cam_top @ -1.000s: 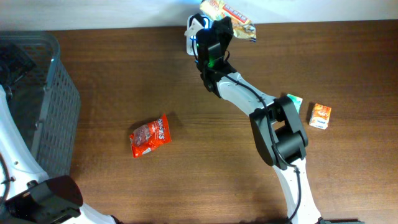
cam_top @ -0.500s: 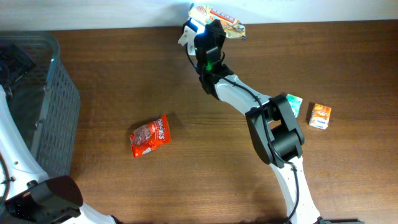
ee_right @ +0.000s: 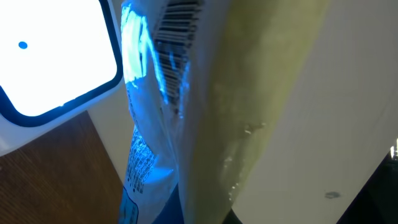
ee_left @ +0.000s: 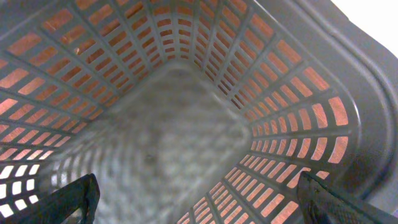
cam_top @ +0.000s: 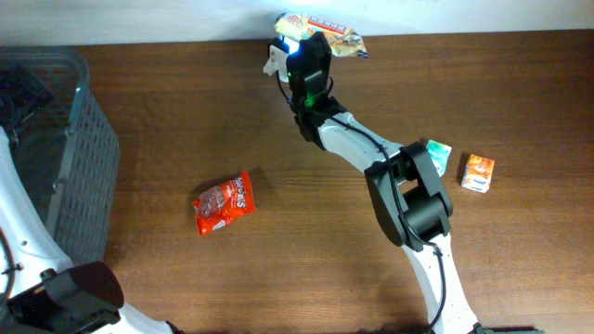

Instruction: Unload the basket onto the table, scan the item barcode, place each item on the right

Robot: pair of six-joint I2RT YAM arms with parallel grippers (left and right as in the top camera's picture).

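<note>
Snack packet point(cam_top: 332, 20) shifted left, right pincer point(cam_top: 314, 35) clamped on it, left pincer point(ee_left: 202, 199) apart, one red pouch point(cam_top: 224, 203), two cartons point(cam_top: 440, 150) point(cam_top: 478, 173)

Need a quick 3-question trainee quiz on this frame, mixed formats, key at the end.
1. True or false: the red pouch lies inside the basket.
2. What do the right fingers hold? A) a yellow packet B) an orange carton C) nothing
3. In the right wrist view, what printed mark shows on the packet's blue-lit side, next to the scanner?

Key:
1. False, it lies on the table.
2. A
3. The barcode.
</note>
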